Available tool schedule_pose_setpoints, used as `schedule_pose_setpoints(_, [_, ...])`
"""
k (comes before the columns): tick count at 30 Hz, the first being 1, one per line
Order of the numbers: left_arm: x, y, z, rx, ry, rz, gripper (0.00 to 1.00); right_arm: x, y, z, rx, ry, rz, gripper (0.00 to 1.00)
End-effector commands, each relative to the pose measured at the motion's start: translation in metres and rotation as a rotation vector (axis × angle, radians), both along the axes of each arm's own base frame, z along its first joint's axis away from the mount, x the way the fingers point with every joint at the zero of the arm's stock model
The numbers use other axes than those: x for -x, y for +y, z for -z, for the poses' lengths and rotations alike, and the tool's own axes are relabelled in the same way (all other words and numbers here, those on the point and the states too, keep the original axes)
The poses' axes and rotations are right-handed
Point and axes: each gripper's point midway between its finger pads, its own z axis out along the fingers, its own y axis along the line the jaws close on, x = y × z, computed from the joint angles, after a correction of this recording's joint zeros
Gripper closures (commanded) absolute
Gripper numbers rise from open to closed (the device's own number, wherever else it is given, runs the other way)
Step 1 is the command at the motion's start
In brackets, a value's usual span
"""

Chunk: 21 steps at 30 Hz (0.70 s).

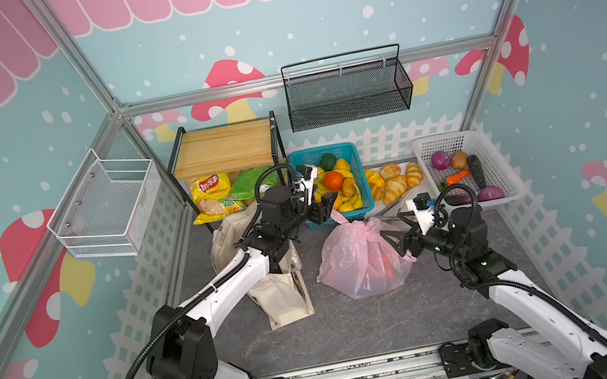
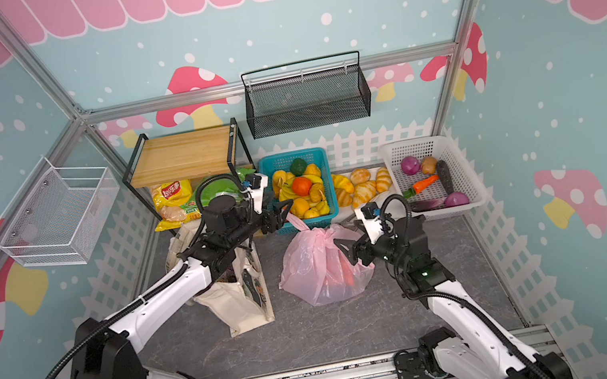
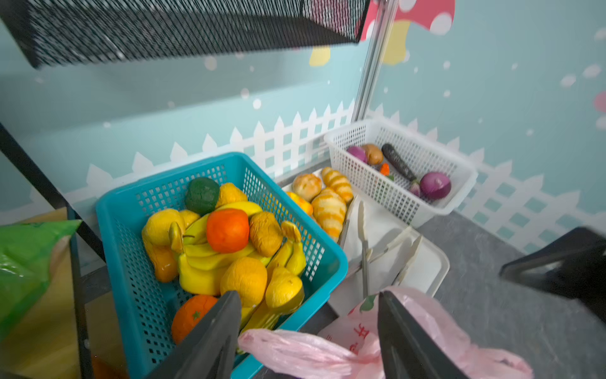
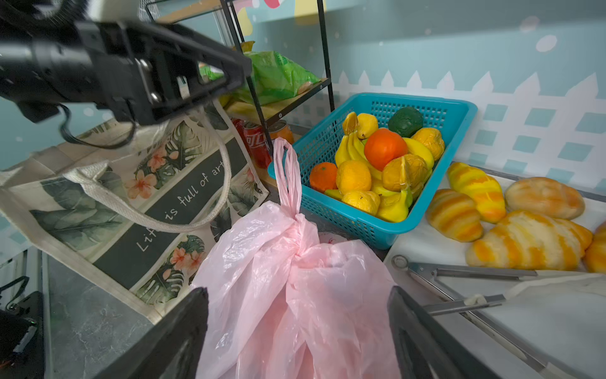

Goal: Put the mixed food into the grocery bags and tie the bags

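The fingers [image 4: 183, 331] of the right gripper [image 4: 296, 295] stand wide apart astride the pink plastic bag [image 4: 262, 249] and pinch nothing. That bag sits mid-tabletop [image 1: 359, 324] with its handles drawn into a knot [image 4: 300, 226] (something orange-red shows through its side), so its share looks done. Beside it the canvas tote [image 4: 131, 210] lies on its side, handles loose and contents hidden, so I judge it untied; farther back the left gripper [image 3: 308, 295] is open too, a pink handle loop [image 3: 295, 354] lying unclamped between its fingers [image 3: 210, 338].
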Motion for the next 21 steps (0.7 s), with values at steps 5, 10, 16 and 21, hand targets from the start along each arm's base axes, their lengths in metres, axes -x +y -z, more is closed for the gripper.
schedule_pose_setpoints(5, [0.035,0.002,-0.010,-0.039,0.111,-0.124,0.32,-0.018,-0.015,-0.004,0.046,-0.071,0.125,0.10])
schedule_pose_setpoints(10, [0.051,0.044,-0.003,-0.083,0.183,-0.299,0.31,-0.019,0.015,0.009,0.091,0.001,-0.061,0.08])
schedule_pose_setpoints(16, [0.074,0.080,-0.003,-0.120,0.256,-0.362,0.31,-0.038,0.056,0.034,0.205,0.090,-0.149,0.04])
schedule_pose_setpoints(21, [0.085,0.119,-0.002,-0.149,0.311,-0.431,0.30,-0.049,0.064,0.077,0.357,0.194,-0.137,0.03])
